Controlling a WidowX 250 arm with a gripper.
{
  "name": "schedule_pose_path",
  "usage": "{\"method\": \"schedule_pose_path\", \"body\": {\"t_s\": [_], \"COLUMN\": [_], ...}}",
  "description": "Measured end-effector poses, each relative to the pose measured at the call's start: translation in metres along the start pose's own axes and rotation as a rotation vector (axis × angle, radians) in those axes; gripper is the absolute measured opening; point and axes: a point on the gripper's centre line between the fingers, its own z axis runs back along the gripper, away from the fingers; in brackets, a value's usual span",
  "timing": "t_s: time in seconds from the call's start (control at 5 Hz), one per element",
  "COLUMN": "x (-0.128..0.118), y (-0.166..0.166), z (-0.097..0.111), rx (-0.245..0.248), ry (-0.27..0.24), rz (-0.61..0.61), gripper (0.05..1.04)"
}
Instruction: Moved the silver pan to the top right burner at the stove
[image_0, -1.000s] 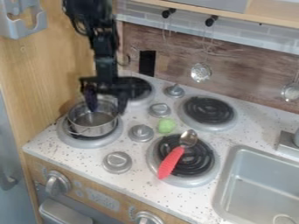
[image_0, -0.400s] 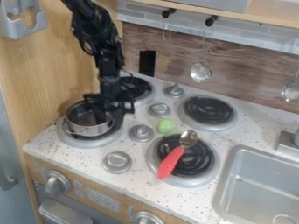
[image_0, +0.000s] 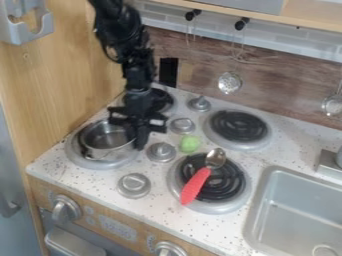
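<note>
The gripper (image_0: 138, 136) hangs over the left front burner, shut on the right-hand side of the silver pan (image_0: 107, 142) at its rim. Upright or slightly tilted, the pan sits over that burner (image_0: 77, 155), with part of its right wall hidden behind the black fingers. It cannot be told whether the pan's base touches the burner. At the back right of the stove is the top right burner (image_0: 238, 126), a black coil in a grey ring.
A spoon with a red handle (image_0: 194, 186) lies across the front right burner (image_0: 226, 186). A green object (image_0: 190, 143) rests among the grey knobs. The arm partly covers the back left burner (image_0: 161, 100). At the right is a sink (image_0: 294, 215).
Since the earlier frames the gripper has come down at the pan, moved right and closed on its rim. The pan has shifted slightly right and toward the front.
</note>
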Motion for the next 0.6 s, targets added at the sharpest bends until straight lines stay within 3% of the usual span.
{"method": "schedule_pose_path", "body": {"t_s": [0.2, 0.4, 0.6], "x": [0.000, 0.003, 0.003], "y": [-0.029, -0.079, -0.114], "z": [0.012, 0.028, 0.031], "rx": [-0.044, -0.115, -0.123], "ry": [-0.039, -0.099, -0.131], "rz": [-0.069, -0.203, -0.300], "gripper": [0.058, 0.058, 0.056]}}
